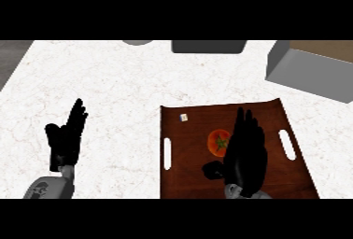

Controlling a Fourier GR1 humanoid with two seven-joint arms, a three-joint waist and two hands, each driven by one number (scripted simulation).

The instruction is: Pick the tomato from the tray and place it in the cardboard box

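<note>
A red tomato [218, 142] with a green stem lies near the middle of the brown tray [193, 172]. My right hand [244, 154] hovers over the tray just right of the tomato, fingers straight and pointing away, thumb out to the left; its edge hides part of the tomato. The hand is open and holds nothing. The cardboard box [310, 70] stands at the far right of the counter, beyond the tray, its grey flap facing me. My left hand [66, 137] rests open over the counter at the left, fingers up.
A small white tag [184, 117] lies in the tray's far left corner. A dark grey block [208, 46] and a grey round thing [137, 42] sit at the counter's far edge. The counter's left edge runs at the upper left corner.
</note>
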